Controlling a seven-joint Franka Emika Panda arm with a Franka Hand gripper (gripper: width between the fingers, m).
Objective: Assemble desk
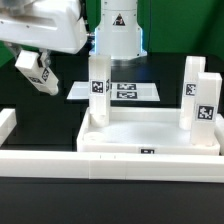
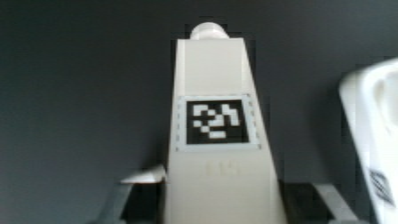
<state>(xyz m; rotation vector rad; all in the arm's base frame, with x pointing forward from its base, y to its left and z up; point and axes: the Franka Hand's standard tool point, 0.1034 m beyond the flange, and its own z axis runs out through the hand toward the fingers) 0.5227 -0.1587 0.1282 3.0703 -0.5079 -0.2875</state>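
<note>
We've got a tagged leg (image 2: 214,120) clamped in the tool (image 1: 42,78); keep it upright, align squarely over a free corner socket (image 1: 101,131).

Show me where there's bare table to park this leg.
The gripper holds a leg. Bare black table lies between the gripper and the desk top. It is crowded around the marker board and the standing legs.
</note>
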